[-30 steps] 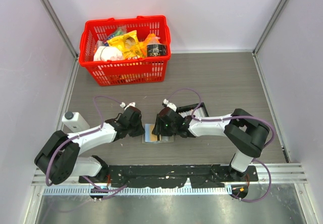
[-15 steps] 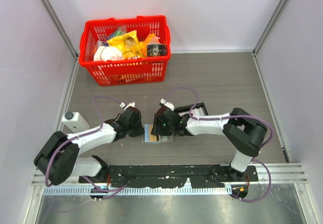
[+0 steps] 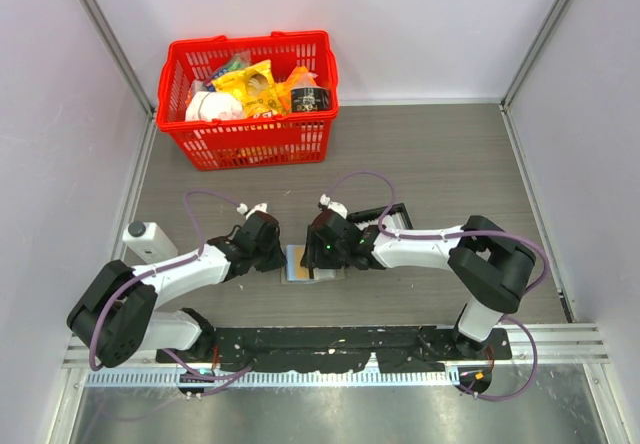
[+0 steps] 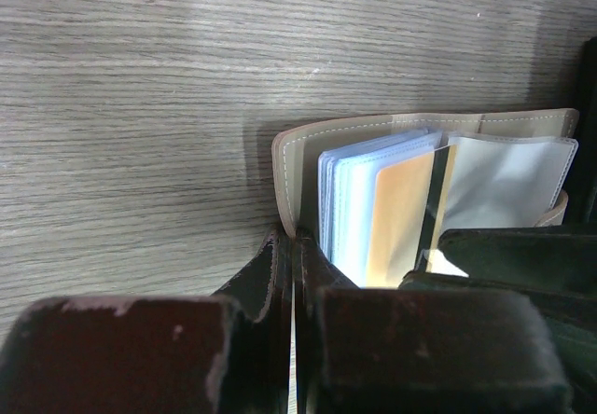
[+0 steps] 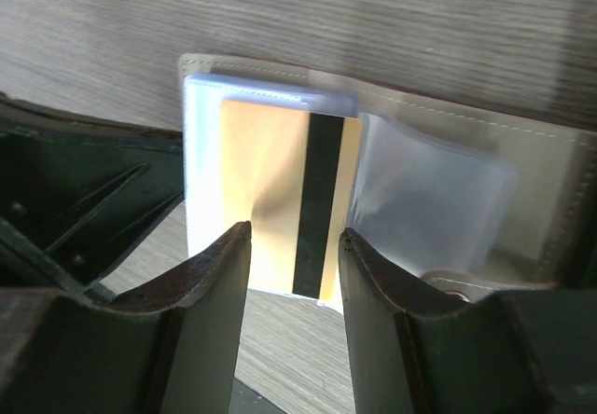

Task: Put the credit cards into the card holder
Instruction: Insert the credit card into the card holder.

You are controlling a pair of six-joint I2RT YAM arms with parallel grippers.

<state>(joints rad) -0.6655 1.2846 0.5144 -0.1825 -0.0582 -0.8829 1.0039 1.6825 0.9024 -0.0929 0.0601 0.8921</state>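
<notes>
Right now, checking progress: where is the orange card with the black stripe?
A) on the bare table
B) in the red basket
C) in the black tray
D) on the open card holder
D: the right wrist view shows the orange card on the open card holder.

Matt grey wood-grain table (image 4: 140,78); beige stitched leathery card holder (image 4: 287,158) with glossy clear plastic sleeves (image 5: 429,204); smooth tan-orange plastic card (image 5: 266,200)

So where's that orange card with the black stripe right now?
In the right wrist view, the orange card lies on the left half of the open card holder, just beyond the open right gripper.
</notes>
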